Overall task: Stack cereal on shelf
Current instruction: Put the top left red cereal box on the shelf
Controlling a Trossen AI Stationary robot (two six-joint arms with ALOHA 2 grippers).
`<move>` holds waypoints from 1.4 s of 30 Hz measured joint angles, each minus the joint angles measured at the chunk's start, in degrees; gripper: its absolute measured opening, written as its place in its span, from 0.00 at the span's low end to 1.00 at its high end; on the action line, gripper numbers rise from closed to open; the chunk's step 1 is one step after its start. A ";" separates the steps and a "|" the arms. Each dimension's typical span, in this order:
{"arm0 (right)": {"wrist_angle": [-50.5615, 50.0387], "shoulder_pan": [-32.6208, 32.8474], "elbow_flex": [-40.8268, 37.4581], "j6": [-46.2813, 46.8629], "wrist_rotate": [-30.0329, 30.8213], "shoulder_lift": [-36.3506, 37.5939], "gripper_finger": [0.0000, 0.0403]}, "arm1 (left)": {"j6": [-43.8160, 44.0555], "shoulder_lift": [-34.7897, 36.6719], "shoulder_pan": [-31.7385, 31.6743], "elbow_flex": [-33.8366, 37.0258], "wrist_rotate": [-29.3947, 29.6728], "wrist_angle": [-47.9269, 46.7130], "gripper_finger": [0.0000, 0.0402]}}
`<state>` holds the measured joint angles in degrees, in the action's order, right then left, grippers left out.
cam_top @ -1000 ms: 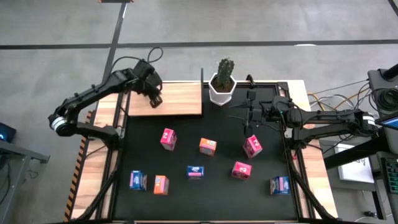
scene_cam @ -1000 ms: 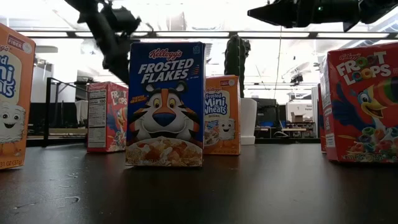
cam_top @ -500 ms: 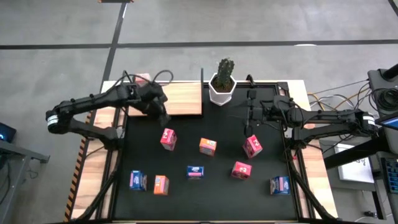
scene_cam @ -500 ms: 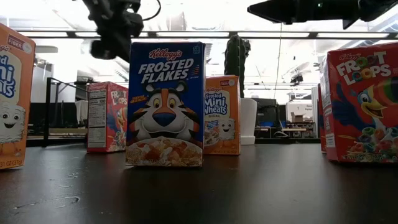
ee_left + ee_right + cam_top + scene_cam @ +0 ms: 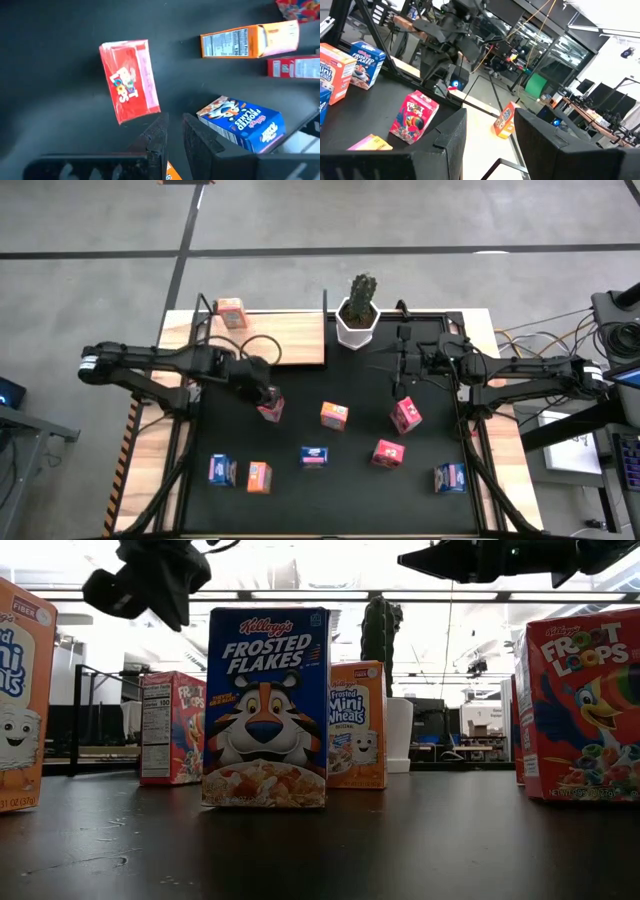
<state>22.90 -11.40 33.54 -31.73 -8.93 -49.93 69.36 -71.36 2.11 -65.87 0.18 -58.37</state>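
Pink-red cereal box [image 5: 129, 80] lies just beyond the closed, empty left hand [image 5: 172, 137].

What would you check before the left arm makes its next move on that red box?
1. Left claw empty: ok.
2. Left claw positioned over the pink-red box: ok.
3. Its fingers wide enough for the box: not ok, nearly together.
4. Free room on the shelf beside the orange box: ok.
5. Right claw clear of the path: ok, open, off near the plant pot.
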 joint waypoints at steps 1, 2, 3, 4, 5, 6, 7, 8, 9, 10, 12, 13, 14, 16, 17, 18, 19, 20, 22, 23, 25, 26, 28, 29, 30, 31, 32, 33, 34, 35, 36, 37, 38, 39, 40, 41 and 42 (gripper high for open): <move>-0.02 0.00 0.00 0.00 0.00 0.00 0.39 | 0.95 -0.36 0.18 0.00 0.11 0.00 0.09; -0.07 0.00 0.00 0.00 0.00 0.00 0.39 | 1.66 -0.61 0.20 0.00 0.19 0.01 0.09; -0.18 0.00 0.00 0.00 0.00 0.00 0.39 | 2.01 -0.86 0.14 0.00 0.27 0.01 0.09; -0.35 0.00 -0.01 0.10 0.00 0.00 0.39 | 2.16 -1.11 0.13 0.00 0.39 0.04 0.10; -0.49 0.00 -0.02 0.14 0.00 0.00 0.39 | 2.16 -1.31 0.10 0.00 0.42 0.04 0.11; -0.68 0.00 -0.02 0.13 0.00 0.00 0.39 | 2.13 -1.55 0.11 0.00 0.46 0.04 0.12; -0.85 0.00 -0.02 0.11 0.00 0.00 0.39 | 1.95 -1.86 0.11 0.00 0.44 0.06 0.14; -1.10 0.00 -0.02 0.04 0.00 0.00 0.39 | 1.59 -2.20 0.11 0.00 0.44 0.06 0.16; -1.25 0.00 -0.04 -0.05 0.00 0.00 0.39 | 0.89 -2.46 0.11 0.00 0.40 0.02 0.18; -1.30 0.00 -0.07 -0.22 0.00 0.00 0.39 | 0.39 -2.68 0.11 0.00 0.40 -0.03 0.20; -1.23 0.00 -0.07 -0.28 -0.02 0.00 0.39 | 0.09 -2.95 0.11 0.00 0.42 -0.17 0.25; -1.25 0.00 -0.07 -0.28 -0.02 0.00 0.39 | -0.19 -3.04 0.11 0.00 0.42 -0.26 0.28; -1.25 0.00 -0.07 -0.28 -0.02 0.00 0.39 | -0.57 -3.12 0.11 0.00 0.55 -0.40 0.30; -1.35 0.00 -0.07 -0.28 -0.02 0.00 0.39 | -1.39 -3.25 0.11 0.00 1.17 -1.57 0.36; -1.37 0.00 -0.07 -0.28 -0.02 0.00 0.39 | -1.41 -3.29 0.11 0.00 2.04 -2.27 0.38; -1.40 0.00 -0.07 -0.23 -0.03 0.00 0.39 | -1.40 -3.35 0.11 0.00 2.52 -3.18 0.40; -1.43 0.00 -0.07 -0.10 -0.03 0.00 0.39 | -1.38 -3.39 0.11 0.00 2.83 -4.16 0.42; -1.46 0.00 -0.07 0.08 -0.04 0.00 0.39 | -1.36 -3.40 0.11 0.00 3.23 -5.06 0.44; -1.47 0.00 -0.07 0.17 -0.04 0.00 0.39 | -1.36 -3.40 0.11 0.00 3.63 -5.55 0.48; -1.49 0.00 -0.07 0.15 -0.04 0.00 0.39 | -1.36 -3.40 0.11 0.00 3.83 -5.30 0.49; -1.51 0.00 -0.07 0.17 -0.04 0.00 0.39 | -1.47 -3.48 0.11 0.00 4.89 -4.61 0.51; -1.55 0.00 -0.07 0.17 -0.04 0.00 0.39 | -1.87 -3.65 0.11 0.00 5.44 -4.47 0.52; -1.61 0.00 -0.07 0.17 -0.04 0.00 0.39 | -2.78 -4.35 0.11 0.00 5.99 -4.25 0.54; -1.62 0.00 -0.07 0.16 -0.04 0.00 0.39 | -2.87 -4.91 0.11 0.00 5.99 -4.20 0.54; -1.62 0.00 -0.07 0.15 -0.04 0.00 0.39 | -2.93 -5.50 0.11 0.00 5.99 -4.20 0.55; -1.62 0.00 -0.07 0.14 -0.04 0.00 0.39 | -3.40 -6.06 0.11 0.00 6.12 -4.18 0.55; -1.64 0.00 -0.07 0.15 -0.04 0.00 0.39 | -3.88 -6.70 0.11 0.00 6.33 -4.04 0.55; -1.64 0.00 -0.07 0.16 -0.04 0.00 0.39 | -4.34 -7.33 0.11 0.00 6.33 -3.93 0.55; -1.65 0.00 -0.07 0.17 -0.04 0.00 0.39 | -4.56 -8.02 0.11 0.00 6.34 -3.87 0.55; -1.68 0.00 -0.07 0.17 -0.04 0.00 0.39 | -4.82 -8.66 0.11 0.00 6.34 -3.72 0.55; -1.69 0.00 -0.07 0.16 -0.04 0.00 0.39 | -5.11 -9.17 0.11 0.00 6.35 -3.59 0.55; -1.77 0.00 -0.07 0.17 -0.04 0.00 0.39 | -5.33 -9.63 0.11 0.00 6.34 -3.54 0.55; -1.81 0.00 -0.07 0.15 -0.04 0.00 0.39 | -5.47 -9.91 0.11 0.00 6.37 -3.43 0.55; -1.90 0.00 -0.07 0.15 -0.04 0.00 0.39 | -5.57 -10.14 0.11 0.00 6.36 -3.05 0.55; -2.00 0.00 -0.07 0.15 -0.04 0.00 0.39 | -5.67 -10.39 0.11 0.00 6.34 -2.54 0.55; -2.03 0.00 -0.07 0.13 -0.04 0.00 0.39 | -5.68 -10.50 0.11 0.00 6.34 -2.20 0.56; -2.05 0.00 -0.07 0.12 -0.04 0.00 0.39 | -5.72 -10.64 0.11 0.00 6.34 -1.99 0.56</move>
<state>20.84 -11.40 33.47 -31.60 -8.97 -49.93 63.64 -82.00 2.22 -65.87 6.52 -60.35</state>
